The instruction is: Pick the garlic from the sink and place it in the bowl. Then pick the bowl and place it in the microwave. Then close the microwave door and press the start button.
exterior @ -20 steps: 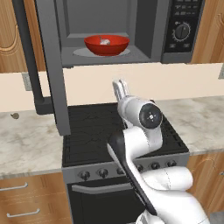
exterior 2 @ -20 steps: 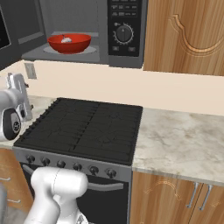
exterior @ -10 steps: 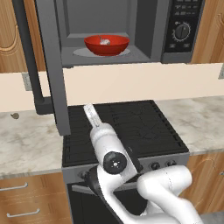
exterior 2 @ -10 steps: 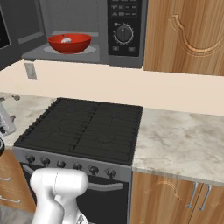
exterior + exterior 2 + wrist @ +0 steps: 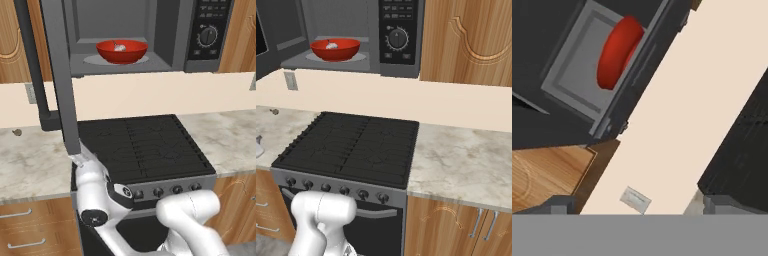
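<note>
The bowl (image 5: pixel 121 51) with the garlic (image 5: pixel 119 47) in it sits inside the microwave (image 5: pixel 150 35), so the empty hand (image 5: pixel 80 159), fingers apart, hangs low below the open door (image 5: pixel 60 75), probably to swing it closed.

bowl (image 5: pixel 121 51) 1 — garlic (image 5: pixel 119 47) 1 — microwave (image 5: pixel 208 30) 1 — stove (image 5: pixel 142 147) 1 — wall outlet (image 5: pixel 290 80) 2
</note>
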